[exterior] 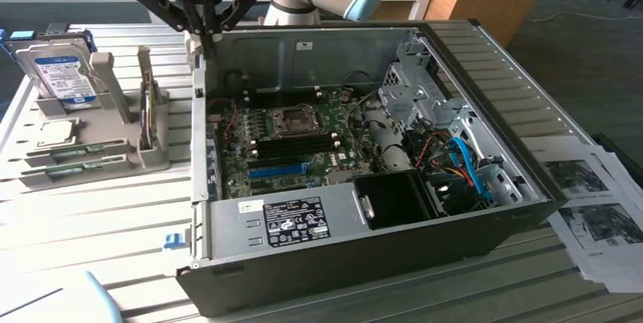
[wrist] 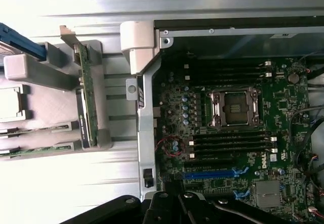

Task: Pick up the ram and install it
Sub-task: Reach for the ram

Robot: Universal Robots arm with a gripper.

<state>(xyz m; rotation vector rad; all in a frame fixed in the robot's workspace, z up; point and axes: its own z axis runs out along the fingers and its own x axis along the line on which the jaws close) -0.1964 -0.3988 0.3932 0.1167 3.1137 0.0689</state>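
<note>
Gripper (exterior: 207, 31) clenched on nothing, hovering over the open computer case's (exterior: 351, 263) far corner. The ram (exterior: 72, 155) sits in the grey holder (exterior: 150, 159) at the table's (exterior: 101, 217) edge.

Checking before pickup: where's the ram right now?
Two green ram sticks lie in the gray holder at the exterior view's left, outside the open computer case, near the processor chip.

The claw (wrist: 174, 199) hangs with its black fingers pressed together over the open computer case (wrist: 147, 133). Closest to its tips is the blue slot (wrist: 210, 174) on the green motherboard (wrist: 283, 102), with the dark memory slots (wrist: 230, 144) and the processor socket (wrist: 234, 107) further off. Well away to its side, outside the case, a grey holder (wrist: 45, 102) on the slatted table (wrist: 66, 183) carries two ram sticks (wrist: 35, 131) lying on edge.
</note>
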